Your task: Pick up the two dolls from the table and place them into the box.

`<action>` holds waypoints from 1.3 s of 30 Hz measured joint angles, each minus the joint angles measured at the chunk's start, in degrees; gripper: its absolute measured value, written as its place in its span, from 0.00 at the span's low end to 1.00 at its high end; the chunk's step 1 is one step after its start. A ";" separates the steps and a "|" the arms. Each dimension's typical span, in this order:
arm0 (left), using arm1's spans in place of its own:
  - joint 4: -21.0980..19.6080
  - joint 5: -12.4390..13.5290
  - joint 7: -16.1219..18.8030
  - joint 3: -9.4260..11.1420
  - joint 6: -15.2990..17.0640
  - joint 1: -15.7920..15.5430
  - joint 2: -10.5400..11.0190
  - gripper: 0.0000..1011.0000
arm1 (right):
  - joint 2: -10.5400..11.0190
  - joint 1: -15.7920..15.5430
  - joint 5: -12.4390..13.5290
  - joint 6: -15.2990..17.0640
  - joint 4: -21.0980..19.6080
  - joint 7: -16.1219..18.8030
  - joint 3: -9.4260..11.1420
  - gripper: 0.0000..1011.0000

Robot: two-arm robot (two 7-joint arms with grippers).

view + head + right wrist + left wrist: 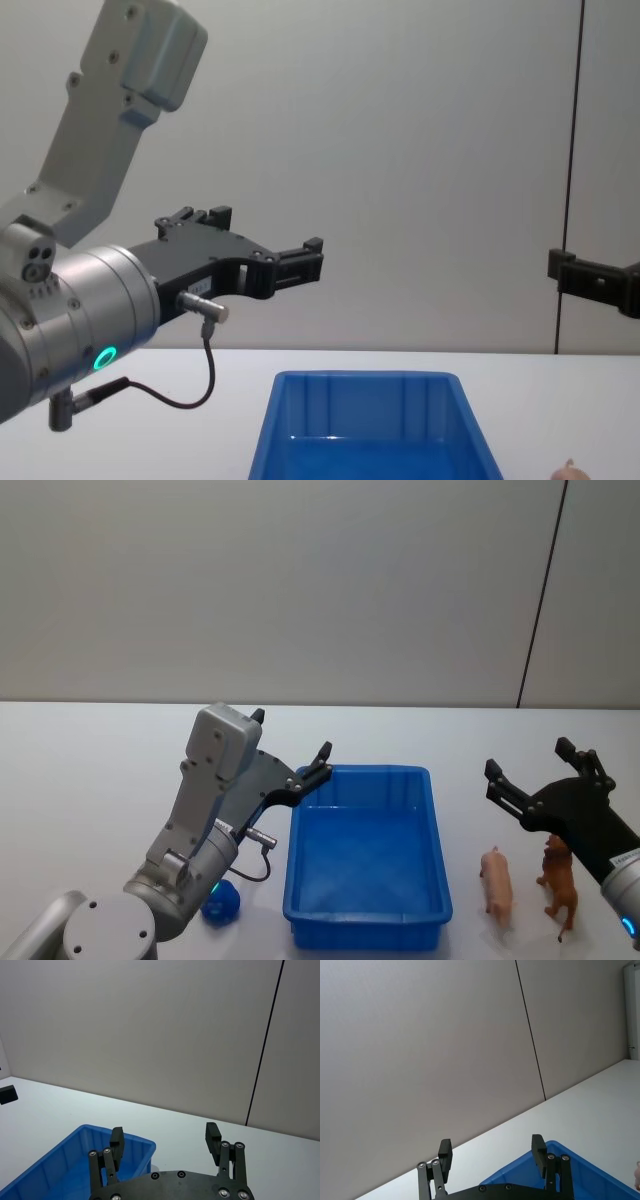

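A: What are the two hands doing?
B: The left hand (491, 1142) is up in the air. Its fingers are wide apart and there is nothing in it. The right hand (164, 1130) is the same, open and empty.
A: Why open?
B: I think it is so each one can drop down over a toy and squeeze it.
A: Where are the toys?
B: The pink pig (497, 880) stands on the bench (80, 780) just below the right hand, on the side nearer the box. A brown toy animal (562, 885) stands right beside the pig. The lumpy blue doll (222, 902) lies well back from the left hand, down by that arm's big joint.
A: And the blue box (365, 917)?
B: It sits low between the two hands, with nothing inside. I guess it is in the middle so both hands can reach it.
A: What else is around?
B: The bench is flat and white. Behind it is a plain grey wall (300, 580) with one thin dark line (541, 590) going up it.
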 joint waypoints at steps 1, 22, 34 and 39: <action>0.00 0.00 0.00 0.00 0.00 0.00 0.00 0.99 | 0.00 0.00 0.00 0.00 0.00 0.00 0.00 0.99; 0.00 0.00 0.00 0.00 0.00 0.00 0.00 0.99 | 0.00 0.00 0.00 0.00 0.00 0.00 0.00 0.99; 0.00 0.00 0.00 0.00 0.00 0.00 0.00 0.99 | 1.12 0.00 1.30 0.86 0.45 0.82 1.12 0.99; 0.00 0.00 0.00 0.00 0.00 0.01 0.00 0.99 | 1.94 -0.23 2.14 2.56 0.82 1.28 1.76 0.99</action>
